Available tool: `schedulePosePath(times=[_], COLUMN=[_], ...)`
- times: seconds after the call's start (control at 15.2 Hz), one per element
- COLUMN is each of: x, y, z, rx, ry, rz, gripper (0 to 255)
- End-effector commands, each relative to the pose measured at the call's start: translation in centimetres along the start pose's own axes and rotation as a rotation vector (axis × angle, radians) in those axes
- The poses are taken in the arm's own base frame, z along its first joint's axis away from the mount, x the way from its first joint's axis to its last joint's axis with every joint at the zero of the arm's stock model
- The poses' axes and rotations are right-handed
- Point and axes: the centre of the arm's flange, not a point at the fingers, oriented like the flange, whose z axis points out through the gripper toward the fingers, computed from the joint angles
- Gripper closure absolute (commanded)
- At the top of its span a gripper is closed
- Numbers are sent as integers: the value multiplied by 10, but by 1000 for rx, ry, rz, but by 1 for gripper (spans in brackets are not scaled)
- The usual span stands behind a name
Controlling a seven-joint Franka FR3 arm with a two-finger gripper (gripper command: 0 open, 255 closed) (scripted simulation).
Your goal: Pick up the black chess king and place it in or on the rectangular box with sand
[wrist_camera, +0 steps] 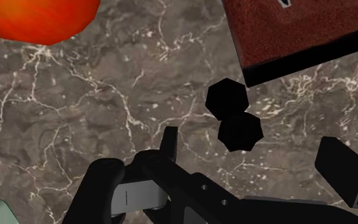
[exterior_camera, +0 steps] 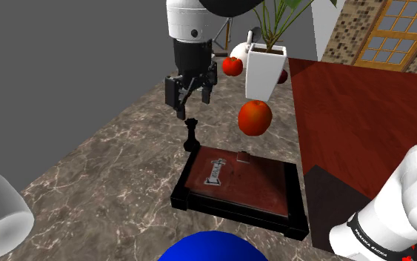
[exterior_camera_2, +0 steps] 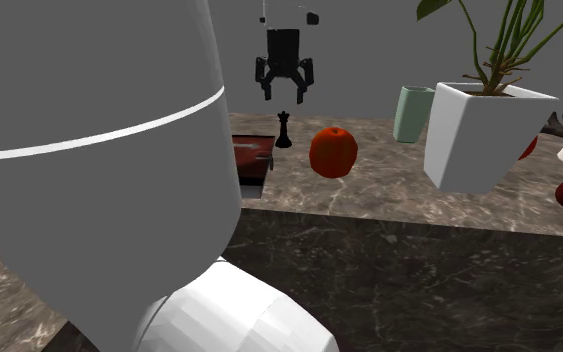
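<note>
Black king (exterior_camera: 192,135) upright on table (exterior_camera: 110,163), just beside sand box (exterior_camera: 236,215) rim. Pincer (exterior_camera: 192,105) open, hovering over same spot beside box. Advice: centre king btw fingers (wrist_camera: 169,143), descend straight, close on mid-stem, w/o tipping it.
</note>
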Motion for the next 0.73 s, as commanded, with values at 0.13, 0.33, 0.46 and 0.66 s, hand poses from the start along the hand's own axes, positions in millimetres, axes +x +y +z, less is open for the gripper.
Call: schedulePosePath(times=[0.13,0.33,0.46,0.66], x=[5,5,5,5], y=[-7,-7,-7,-7], z=[17,33,41,41], rx=[3,3,3,3], ry=[3,3,3,3], rz=[-5,-5,-5,-5], gripper=[0,0,0,0])
